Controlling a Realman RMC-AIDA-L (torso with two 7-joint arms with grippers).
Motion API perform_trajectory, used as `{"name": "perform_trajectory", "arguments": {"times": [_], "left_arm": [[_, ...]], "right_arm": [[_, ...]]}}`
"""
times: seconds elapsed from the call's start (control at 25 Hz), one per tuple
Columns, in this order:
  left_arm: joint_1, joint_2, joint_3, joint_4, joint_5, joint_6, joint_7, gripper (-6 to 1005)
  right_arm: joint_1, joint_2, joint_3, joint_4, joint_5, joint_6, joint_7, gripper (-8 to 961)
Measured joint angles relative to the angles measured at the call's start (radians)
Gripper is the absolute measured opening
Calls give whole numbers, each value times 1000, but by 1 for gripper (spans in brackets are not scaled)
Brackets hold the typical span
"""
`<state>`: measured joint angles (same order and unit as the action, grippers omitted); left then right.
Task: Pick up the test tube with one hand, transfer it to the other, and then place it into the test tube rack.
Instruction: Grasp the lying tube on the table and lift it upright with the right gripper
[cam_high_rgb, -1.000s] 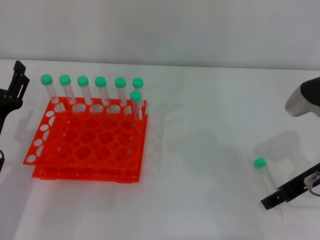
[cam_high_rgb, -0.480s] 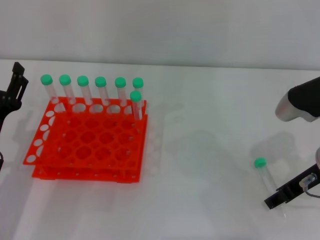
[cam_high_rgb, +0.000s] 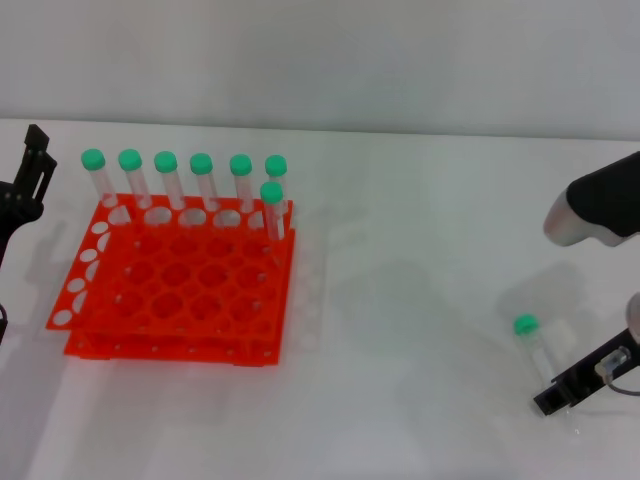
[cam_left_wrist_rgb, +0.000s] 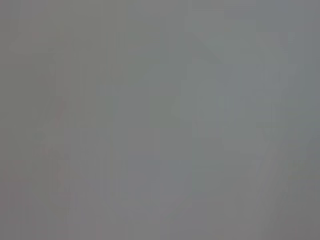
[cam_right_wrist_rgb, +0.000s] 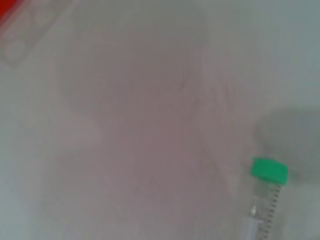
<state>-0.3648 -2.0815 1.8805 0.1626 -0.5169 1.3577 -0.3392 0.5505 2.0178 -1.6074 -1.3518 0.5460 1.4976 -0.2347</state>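
Seven tubes (cam_high_rgb: 201, 178) stand in rack (cam_high_rgb: 180, 280); eighth tube (cam_high_rgb: 537, 350) lies on desk (cam_high_rgb: 420, 250), far right of rack. Right pincer (cam_high_rgb: 575, 385) beside it, grip unclear; nothing lifted yet. Left pincer (cam_high_rgb: 25, 185) idle left of rack, grip unclear.

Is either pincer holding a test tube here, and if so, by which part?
Cannot be told. The right pincer is at the lower body of the test tube on the table, grip unclear. The left pincer holds nothing.
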Motion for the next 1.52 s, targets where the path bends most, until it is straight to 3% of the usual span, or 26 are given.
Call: {"name": "perform_trajectory", "arguments": {"times": [0.44,1.08,1.16,1.52], "left_arm": [[-2,0,0,0,0,0,-2,757],[-5,-1,3,0,0,0,-6,750],[-5,-2,4,0,0,0,-6,749],[-4,2,12,1,63,4,-57,745]], "right_arm": [[14,1,-28,0,-36,-2,16,484],[14,-3,-25,2,-55,-3,3,186],[14,-4,-21,-3,-54,-4,-3,187],[2,-2,117,-109,-16,-38,-101,186]]}}
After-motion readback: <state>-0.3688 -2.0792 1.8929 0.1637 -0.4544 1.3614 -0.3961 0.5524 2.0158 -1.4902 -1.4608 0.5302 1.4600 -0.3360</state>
